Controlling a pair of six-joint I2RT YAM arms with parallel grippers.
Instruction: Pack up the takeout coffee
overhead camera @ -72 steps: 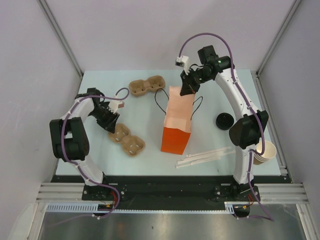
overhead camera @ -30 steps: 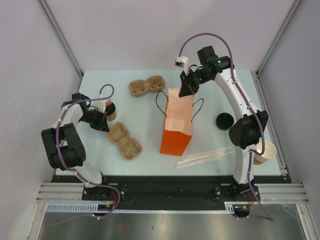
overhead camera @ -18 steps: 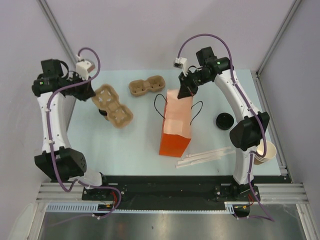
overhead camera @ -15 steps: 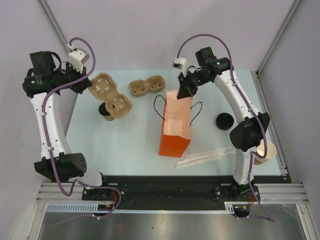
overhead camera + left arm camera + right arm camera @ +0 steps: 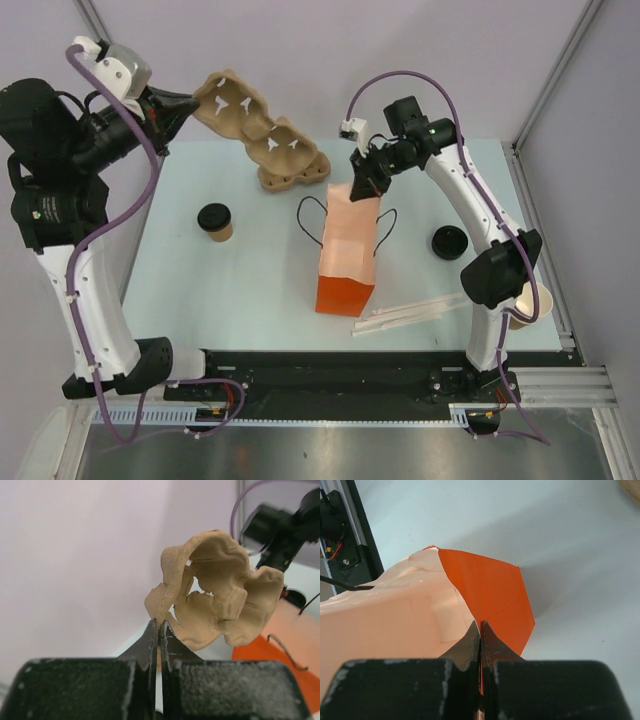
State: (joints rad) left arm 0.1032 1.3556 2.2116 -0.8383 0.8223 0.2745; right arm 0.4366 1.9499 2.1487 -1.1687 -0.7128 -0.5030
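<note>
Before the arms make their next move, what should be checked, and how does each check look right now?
1. Left gripper firmly pinching the cup carrier by its edge: ok.
2. Right gripper shut on the orange bag at its rim: ok.
3. Bag standing on the table: ok.
4. Bag mouth wide enough for the carrier: cannot tell.
5. Takeout coffee upright with its lid on: ok.
6. Coffee seated in the carrier: not ok; it stands alone on the table.
</note>
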